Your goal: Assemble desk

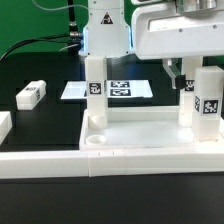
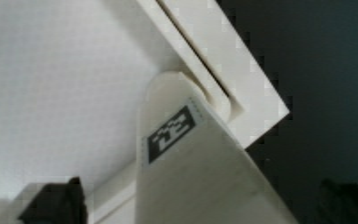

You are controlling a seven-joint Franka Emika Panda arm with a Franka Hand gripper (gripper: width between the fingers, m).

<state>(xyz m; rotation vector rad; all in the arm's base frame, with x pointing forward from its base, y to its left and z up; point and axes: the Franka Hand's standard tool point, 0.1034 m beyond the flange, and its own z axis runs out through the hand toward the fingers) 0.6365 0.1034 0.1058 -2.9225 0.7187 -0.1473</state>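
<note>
Nearest, the border wall (image 1: pixel 50 165) fronts the desk top (image 1: pixel 140 135), whose near-left socket (image 1: pixel 95 141) stands empty. Behind it rise the left leg (image 1: pixel 95 95), the right leg (image 1: pixel 206 100) and another beside it. The gripper (image 1: pixel 178 78) hangs at the right leg with its fingers spread, touching nothing. Judged step: leg seated and let go. Next, a straight lift clear, then the loose leg (image 1: pixel 30 95) at far left, with the left leg in the way. Farthest lies the marker board (image 1: pixel 125 90).

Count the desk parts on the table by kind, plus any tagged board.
Upright legs: 3
Lying legs: 1
Desk top: 1
Marker board: 1
Total: 6
</note>
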